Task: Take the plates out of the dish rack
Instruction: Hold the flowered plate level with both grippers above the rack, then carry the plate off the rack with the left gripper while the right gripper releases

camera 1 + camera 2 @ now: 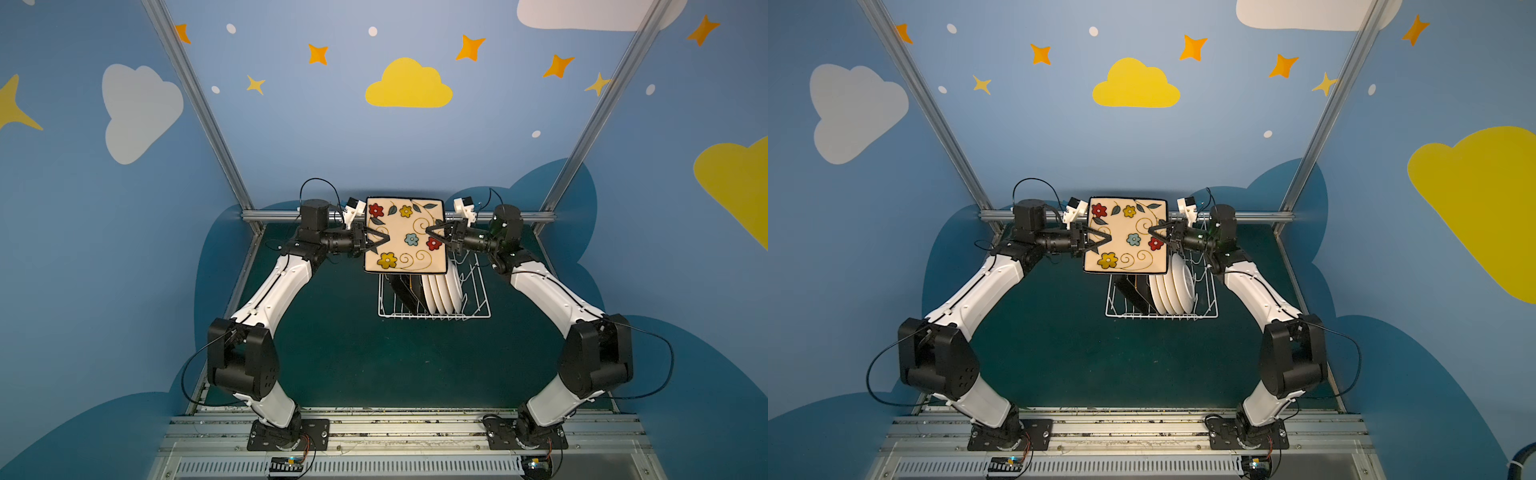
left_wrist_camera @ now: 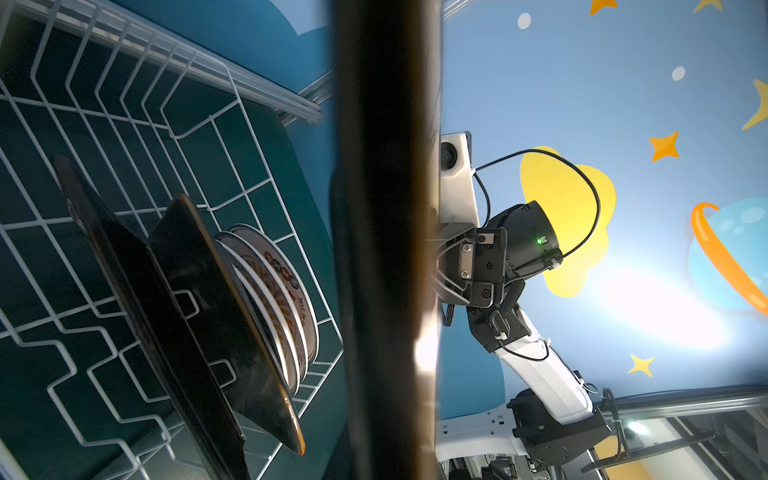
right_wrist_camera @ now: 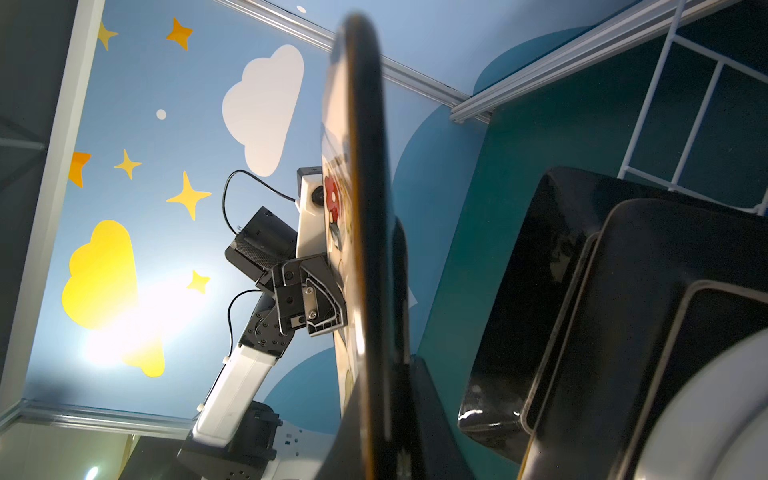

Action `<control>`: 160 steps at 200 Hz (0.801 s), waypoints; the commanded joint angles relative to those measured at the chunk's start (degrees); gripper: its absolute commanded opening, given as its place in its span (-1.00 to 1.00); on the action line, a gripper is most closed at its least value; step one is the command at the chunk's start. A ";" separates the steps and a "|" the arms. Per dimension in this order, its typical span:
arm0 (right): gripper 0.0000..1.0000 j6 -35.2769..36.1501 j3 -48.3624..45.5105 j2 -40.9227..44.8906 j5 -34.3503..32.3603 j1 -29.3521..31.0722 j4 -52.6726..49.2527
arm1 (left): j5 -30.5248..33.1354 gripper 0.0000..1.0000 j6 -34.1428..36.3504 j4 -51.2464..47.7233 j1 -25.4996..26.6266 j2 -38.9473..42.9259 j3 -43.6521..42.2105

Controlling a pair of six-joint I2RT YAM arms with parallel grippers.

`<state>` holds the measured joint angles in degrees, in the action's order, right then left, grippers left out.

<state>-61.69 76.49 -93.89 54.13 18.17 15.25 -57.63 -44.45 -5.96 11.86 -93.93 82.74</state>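
A cream square plate with painted flowers and a black rim hangs face up above the back end of the white wire dish rack. My left gripper is shut on its left edge, and my right gripper is shut on its right edge. In the wrist views the held plate's dark edge fills the middle. Black-backed square plates stand in the rack. Beside them stand several round white plates.
The rack sits on a dark green mat. An aluminium rail runs along the back just behind both wrists, with slanted posts rising from its ends. Both arm bases are bolted to a metal rail at the front.
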 commanded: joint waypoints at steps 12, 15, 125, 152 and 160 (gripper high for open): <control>-0.81 -0.01 0.84 1.51 0.28 0.94 2.82 | 0.58 -0.94 0.18 1.68 -0.41 0.93 -0.12; -0.80 0.01 0.88 1.55 0.28 0.88 2.78 | 0.66 -0.94 0.03 1.81 -0.51 1.01 -0.20; 0.20 -0.15 1.60 1.29 -1.17 0.74 -1.06 | 2.78 -0.94 -4.02 3.66 -1.64 3.08 -0.41; 0.69 1.71 1.28 2.76 -3.97 0.14 -4.92 | 2.88 -0.94 -4.14 3.45 -2.09 3.49 0.47; 0.76 2.15 1.36 3.15 -4.12 -0.11 -5.79 | 2.87 -0.94 -4.01 3.34 -2.28 3.53 0.84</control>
<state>-61.39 76.62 -93.76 51.46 18.72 11.66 -53.32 -48.27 -7.90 10.37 -93.86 81.19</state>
